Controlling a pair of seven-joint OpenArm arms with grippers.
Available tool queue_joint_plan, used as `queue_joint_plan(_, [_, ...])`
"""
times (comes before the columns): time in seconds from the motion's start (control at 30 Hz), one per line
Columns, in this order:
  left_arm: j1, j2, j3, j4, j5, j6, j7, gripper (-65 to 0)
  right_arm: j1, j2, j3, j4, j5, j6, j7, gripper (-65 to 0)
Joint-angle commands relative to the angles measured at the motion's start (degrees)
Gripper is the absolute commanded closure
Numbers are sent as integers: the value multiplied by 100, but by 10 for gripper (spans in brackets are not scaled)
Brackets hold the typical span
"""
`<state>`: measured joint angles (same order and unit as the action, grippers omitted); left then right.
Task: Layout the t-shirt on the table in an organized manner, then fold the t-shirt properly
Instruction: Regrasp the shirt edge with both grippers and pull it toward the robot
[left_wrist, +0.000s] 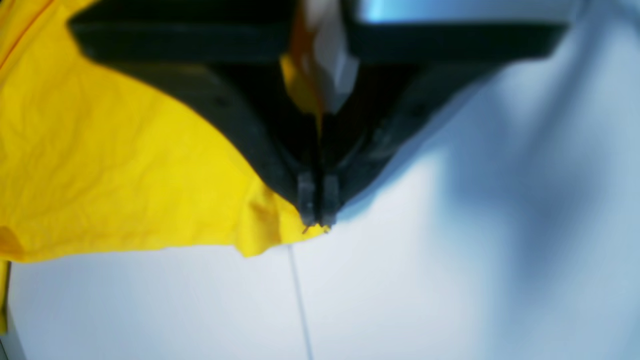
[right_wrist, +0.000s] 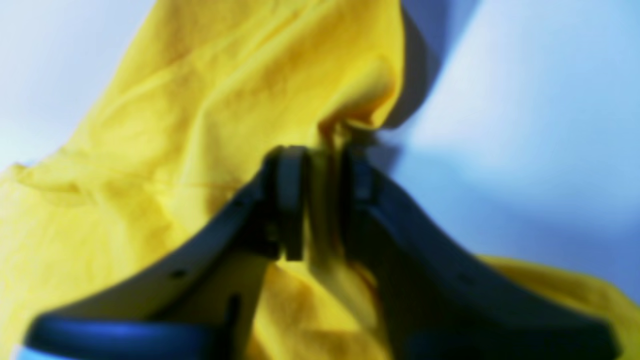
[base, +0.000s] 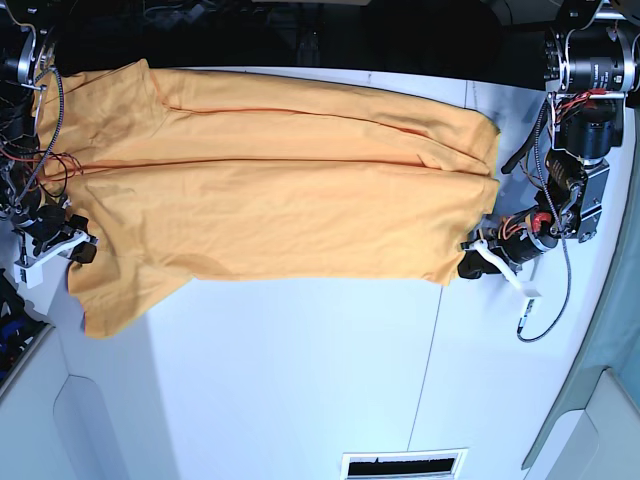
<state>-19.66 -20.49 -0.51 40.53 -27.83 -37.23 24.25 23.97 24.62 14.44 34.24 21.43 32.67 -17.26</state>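
Note:
The orange-yellow t-shirt (base: 280, 180) lies spread wide across the far half of the white table (base: 300, 380), with long creases running sideways. My left gripper (base: 468, 262) is at the shirt's near right corner. In the left wrist view its fingers (left_wrist: 316, 220) are pressed together on the t-shirt's (left_wrist: 125, 175) corner edge. My right gripper (base: 85, 252) is at the shirt's left end. In the blurred right wrist view this gripper (right_wrist: 320, 165) is closing on a bunched fold of the t-shirt (right_wrist: 200, 100). No lettering shows.
A thin dark seam (base: 425, 350) runs across the tabletop toward the front, also visible as a seam (left_wrist: 300, 300) below the left fingertips. A slotted vent (base: 400, 465) sits at the front edge. Arm bases and cables stand at both far corners.

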Motion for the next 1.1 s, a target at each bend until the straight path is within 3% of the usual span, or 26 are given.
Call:
queue_joint_plan(0.0, [-98,-50,160,50,52,-149,175,0,127,90,11,81,66,63,52,-43])
queue_joint_plan(0.03, [-101,-50,321,50,50,-277,205,0,129,90,11,87,68,63,55,0])
queue_joint_plan(0.13, [-170,-74,675,136,-20,-277,446,0,138,101,11,223,68,85,55,0])
queue_joint_plan(0.3, [-177,-332,772,901,-833,-277,1049,0,122,258,11,763,162,101,2,0])
queue_joint_plan(0.53, [-177,-962,772,2105,-1576,-277,1353,0,122,621,22,1784,1172,103,-903,0])
queue_joint_plan(0.8, [-243,-1080,772,2400,-1602,-277,1305,0,122,741,22,2557,1663,101,-1611,0])
queue_joint_plan(1.07, [-505,-1082,767,2400,-1008,-277,811,0,122,743,129,2581,1716,98,-1624,0])
